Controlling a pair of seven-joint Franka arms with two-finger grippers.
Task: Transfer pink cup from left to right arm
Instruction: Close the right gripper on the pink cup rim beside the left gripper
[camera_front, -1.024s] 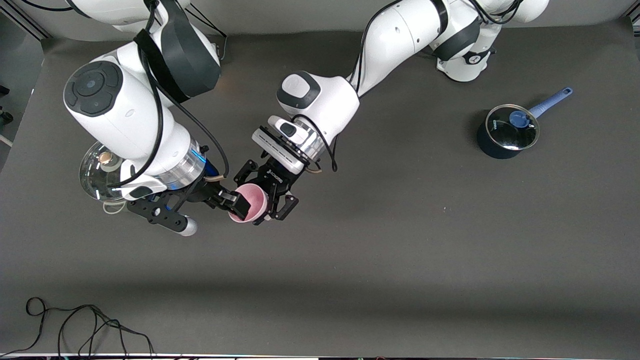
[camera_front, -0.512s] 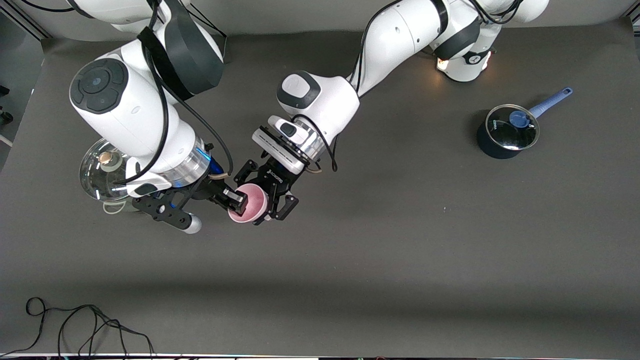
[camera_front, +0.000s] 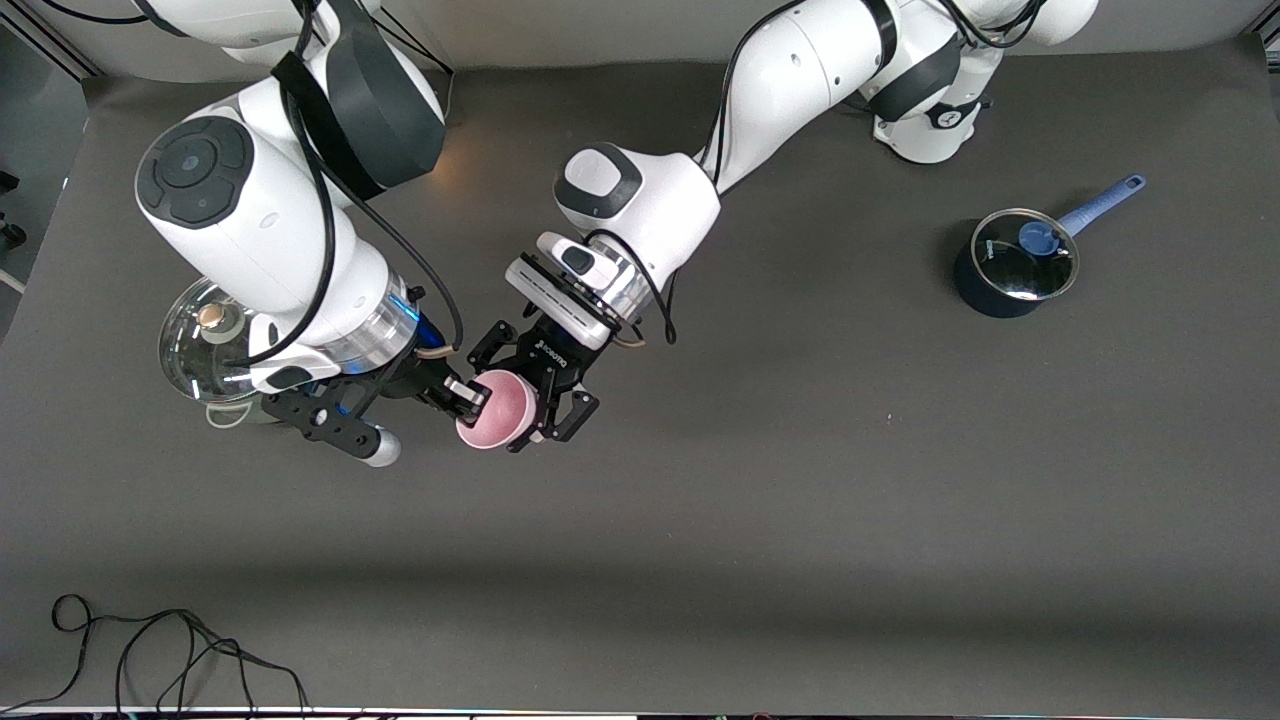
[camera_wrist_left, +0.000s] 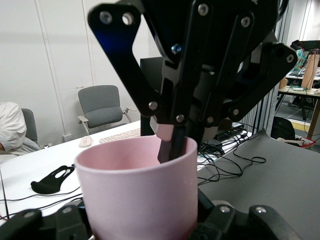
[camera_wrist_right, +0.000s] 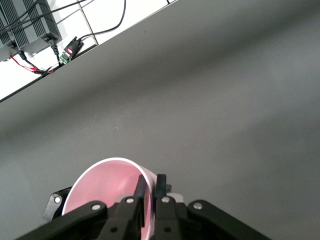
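Observation:
The pink cup (camera_front: 503, 412) is held in the air over the middle of the table, mouth toward the front camera. My left gripper (camera_front: 508, 405) is shut around its body; the cup fills that wrist view (camera_wrist_left: 140, 195). My right gripper (camera_front: 468, 393) comes from the right arm's end and is shut on the cup's rim, one finger inside and one outside the wall. The right wrist view shows the rim (camera_wrist_right: 102, 186) pinched between its fingers (camera_wrist_right: 161, 186). In the left wrist view the right gripper's finger (camera_wrist_left: 169, 146) dips into the cup.
A pot with a glass lid (camera_front: 205, 340) stands under the right arm's wrist. A dark blue pot with a glass lid and blue handle (camera_front: 1012, 265) stands toward the left arm's end of the table. A black cable (camera_front: 150, 650) lies near the table's front edge.
My right gripper's fingers have drawn together on the cup's rim and its wrist has shifted slightly. The left gripper and the cup have stayed put.

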